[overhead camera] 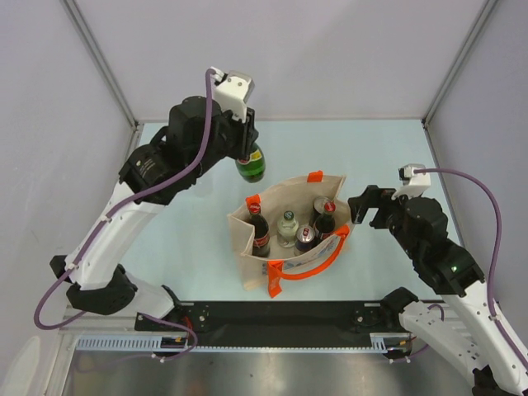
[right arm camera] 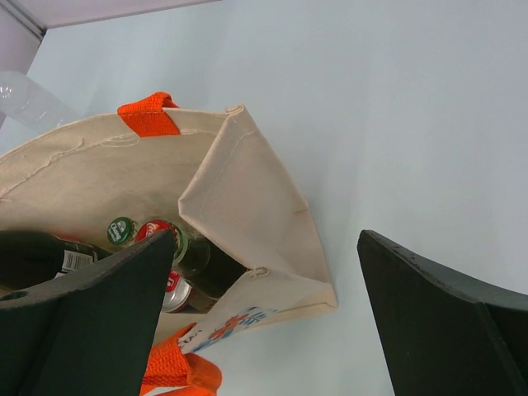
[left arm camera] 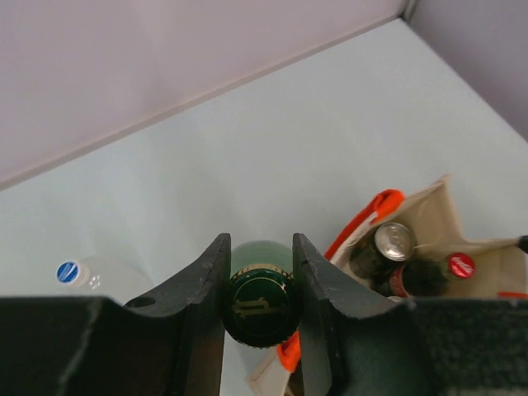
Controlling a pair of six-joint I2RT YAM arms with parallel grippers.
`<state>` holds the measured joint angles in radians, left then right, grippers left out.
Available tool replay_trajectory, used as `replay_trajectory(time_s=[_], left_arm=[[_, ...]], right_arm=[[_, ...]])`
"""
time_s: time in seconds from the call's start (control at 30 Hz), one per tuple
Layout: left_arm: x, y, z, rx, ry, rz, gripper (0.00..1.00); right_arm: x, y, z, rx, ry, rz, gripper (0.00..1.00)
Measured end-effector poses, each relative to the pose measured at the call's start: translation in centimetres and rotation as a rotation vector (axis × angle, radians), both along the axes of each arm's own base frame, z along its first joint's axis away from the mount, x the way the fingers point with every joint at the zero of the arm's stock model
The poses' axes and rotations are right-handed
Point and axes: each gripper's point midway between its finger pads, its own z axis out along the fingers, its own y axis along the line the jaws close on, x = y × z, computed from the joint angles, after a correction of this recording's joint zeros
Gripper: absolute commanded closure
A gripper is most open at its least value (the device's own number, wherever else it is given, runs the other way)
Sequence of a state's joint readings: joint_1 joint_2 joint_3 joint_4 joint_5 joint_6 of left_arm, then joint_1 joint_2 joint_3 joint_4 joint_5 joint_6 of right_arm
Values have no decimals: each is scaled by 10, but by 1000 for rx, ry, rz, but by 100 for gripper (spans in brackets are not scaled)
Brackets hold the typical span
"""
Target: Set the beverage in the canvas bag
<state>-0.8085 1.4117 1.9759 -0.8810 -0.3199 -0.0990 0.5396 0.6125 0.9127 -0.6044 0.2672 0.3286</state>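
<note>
One green glass bottle [overhead camera: 252, 168], round, capped: clamped at the neck by the left gripper [overhead camera: 247, 153], hanging just beyond the far left corner of the canvas bag [overhead camera: 241, 233], boxy beige cloth, orange straps [overhead camera: 314, 176]. The right gripper [overhead camera: 369, 207]: jaws wide, empty, right of bag. Smooth pale-blue table [overhead camera: 371, 148]; plain grey walls [overhead camera: 289, 49].
</note>
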Motion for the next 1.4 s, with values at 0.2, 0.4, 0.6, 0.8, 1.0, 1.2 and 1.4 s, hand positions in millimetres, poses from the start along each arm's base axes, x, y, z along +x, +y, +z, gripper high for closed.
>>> replay_trajectory(time_s=[0.2,0.4,0.6,0.8,1.0,1.2,1.4], left_arm=[[-32,-35,32,-29,-71,-134,100],[-57,-56,39,-54,-72,-245,100],[-65,-76,17,-60,-22,-330,100],[-72,-95,-18,-31,51,-385,100],[-80,-117,-27,-48,45,-441,100],[-77,-134,-71,-13,77,-460,100],[-72,-141,-111,42,113,-453,100]], right_arm=[[-1,-3,2,-8,-11,-6,0],[-2,-6,3,-13,-20,-11,0],[-3,-6,4,-13,-22,-10,0],[-4,-7,3,-15,-17,-11,0],[-7,-9,6,-8,-29,-11,0],[-9,-10,5,-10,-28,-14,0],[-10,-11,6,-8,-34,-17,0]])
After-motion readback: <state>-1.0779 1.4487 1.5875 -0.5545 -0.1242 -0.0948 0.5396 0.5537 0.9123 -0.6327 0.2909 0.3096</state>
